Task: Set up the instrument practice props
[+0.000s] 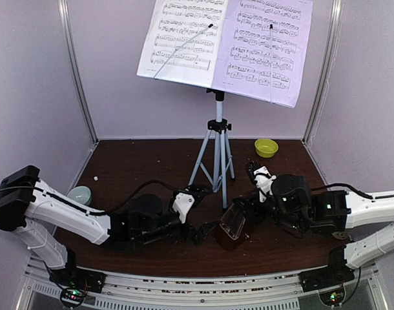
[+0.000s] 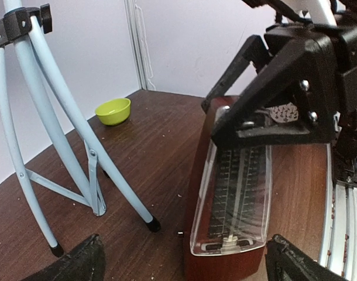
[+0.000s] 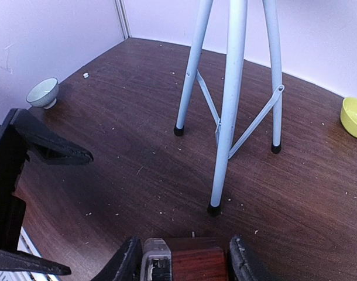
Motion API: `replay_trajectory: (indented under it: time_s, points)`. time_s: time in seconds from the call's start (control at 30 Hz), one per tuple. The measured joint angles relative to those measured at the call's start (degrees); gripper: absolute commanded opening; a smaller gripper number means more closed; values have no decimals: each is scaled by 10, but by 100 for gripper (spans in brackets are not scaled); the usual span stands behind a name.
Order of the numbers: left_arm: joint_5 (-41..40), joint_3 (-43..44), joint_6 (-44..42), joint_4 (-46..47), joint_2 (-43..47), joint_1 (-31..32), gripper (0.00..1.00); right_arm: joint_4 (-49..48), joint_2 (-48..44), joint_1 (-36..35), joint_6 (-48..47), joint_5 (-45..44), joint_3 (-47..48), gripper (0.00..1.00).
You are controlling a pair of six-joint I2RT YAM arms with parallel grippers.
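The music stand's silver tripod [image 1: 216, 155] stands mid-table, and its desk carries two sheet-music pages [image 1: 226, 42] at the top. The red-brown metronome [image 1: 230, 226] with its clear cover leans tilted on the table in front of the tripod. My right gripper [image 1: 245, 216] is shut on its top end; in the right wrist view the metronome [image 3: 193, 263] sits between the fingers [image 3: 124, 263]. My left gripper [image 1: 202, 231] is open at its base. In the left wrist view the metronome [image 2: 237, 199] lies between the spread fingers [image 2: 79, 263], closer to the right one.
A yellow-green bowl [image 1: 266, 147] sits at the back right. A pale bowl [image 1: 81, 194] sits by the left wall. A patterned mug [image 1: 252, 169] stands behind my right arm. The tripod feet [image 3: 213, 209] are close beyond the metronome. White walls enclose three sides.
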State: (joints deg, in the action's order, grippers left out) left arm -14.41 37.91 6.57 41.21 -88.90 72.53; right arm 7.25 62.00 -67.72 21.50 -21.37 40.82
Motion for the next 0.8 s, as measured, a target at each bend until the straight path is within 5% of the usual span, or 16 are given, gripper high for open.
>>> replay_trajectory:
  time_s: [0.3, 0.5, 0.8]
  points:
    - [-24, 5, 6, -27, -8, 18, 98, -21, 22, -11, 10, -24, 35, 75]
    - [-36, 30, 4, -12, -41, 30, 98, -61, -8, -13, 1, -31, 39, 91]
    - [-44, 78, 1, -2, -90, 31, 98, -78, -83, -13, -14, -47, 18, 100]
